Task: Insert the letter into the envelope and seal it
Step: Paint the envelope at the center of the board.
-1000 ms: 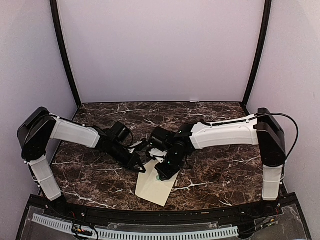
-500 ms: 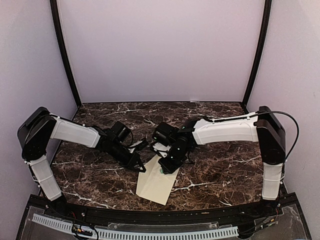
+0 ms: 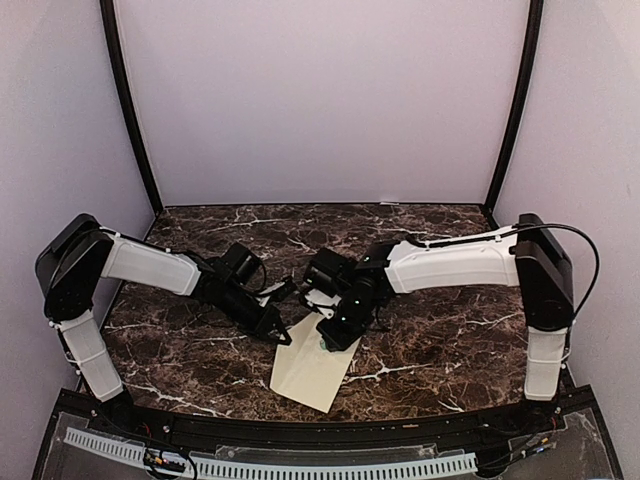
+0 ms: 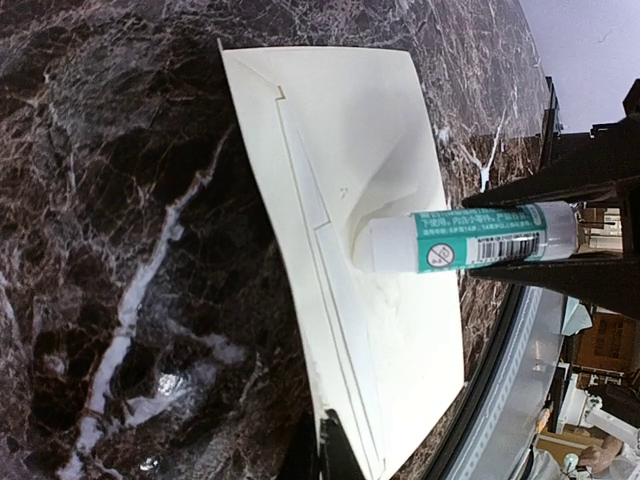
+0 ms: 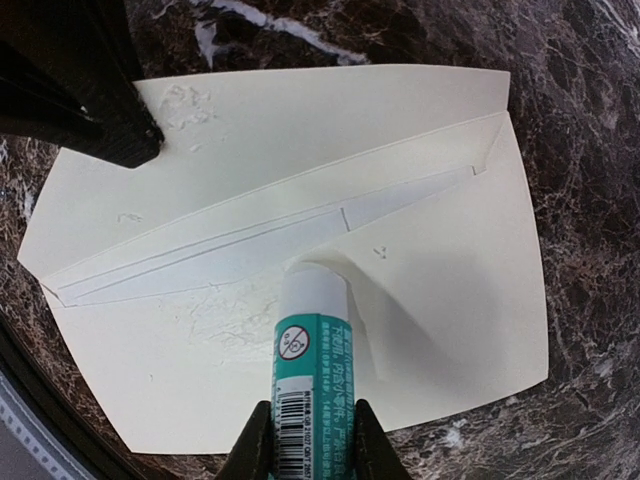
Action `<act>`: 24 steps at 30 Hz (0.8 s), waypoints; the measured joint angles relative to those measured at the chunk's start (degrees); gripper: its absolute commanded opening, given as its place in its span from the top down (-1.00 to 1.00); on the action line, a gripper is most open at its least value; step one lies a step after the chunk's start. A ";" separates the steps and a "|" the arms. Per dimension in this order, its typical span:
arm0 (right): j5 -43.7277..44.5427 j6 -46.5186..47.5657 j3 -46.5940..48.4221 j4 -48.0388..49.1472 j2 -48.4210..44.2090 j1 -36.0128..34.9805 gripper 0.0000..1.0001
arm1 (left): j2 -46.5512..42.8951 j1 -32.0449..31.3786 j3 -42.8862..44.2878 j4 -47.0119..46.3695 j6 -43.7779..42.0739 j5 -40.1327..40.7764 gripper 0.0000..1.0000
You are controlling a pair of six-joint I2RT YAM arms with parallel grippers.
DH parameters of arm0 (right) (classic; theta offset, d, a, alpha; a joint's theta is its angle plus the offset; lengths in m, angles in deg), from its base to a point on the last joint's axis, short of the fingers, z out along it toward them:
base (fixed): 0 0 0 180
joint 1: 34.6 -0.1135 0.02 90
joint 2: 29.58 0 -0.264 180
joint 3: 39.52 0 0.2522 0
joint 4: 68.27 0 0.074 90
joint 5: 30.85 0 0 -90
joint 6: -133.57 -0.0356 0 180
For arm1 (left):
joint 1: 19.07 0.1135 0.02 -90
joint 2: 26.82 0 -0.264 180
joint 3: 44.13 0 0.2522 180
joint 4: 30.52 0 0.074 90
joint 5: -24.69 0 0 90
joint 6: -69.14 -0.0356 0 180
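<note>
The cream envelope (image 3: 308,372) lies flat near the table's front edge and fills the wrist views (image 4: 340,130) (image 5: 430,300). My right gripper (image 5: 310,412) (image 3: 341,328) is shut on a teal and white glue stick (image 5: 312,350) (image 4: 470,238). The stick's tip presses on the envelope, where a fold of paper curls up beside it. Glue smears show on the paper. My left gripper (image 4: 328,442) (image 3: 283,337) is shut, its dark tips (image 5: 112,135) resting on the envelope's edge. The letter shows as a white strip in the envelope's opening.
Dark marble tabletop (image 3: 440,340) surrounds the envelope. A black rail (image 3: 320,435) runs along the front edge just below it. Pale walls and two black posts (image 3: 128,110) close the back and sides.
My right gripper has slid the glue stick a little toward the back across the envelope. The left arm has stayed still.
</note>
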 measured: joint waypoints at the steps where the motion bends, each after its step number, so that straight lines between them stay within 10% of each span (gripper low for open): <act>1: -0.04 -0.11 -0.24 -0.09 -0.20 -0.33 0.97 | 0.07 0.00 0.00 0.04 0.00 0.09 1.00; 24: -5.88 -2.84 -1.42 -0.68 -1.16 -6.21 0.97 | 0.50 -0.39 0.00 1.97 0.00 0.85 1.00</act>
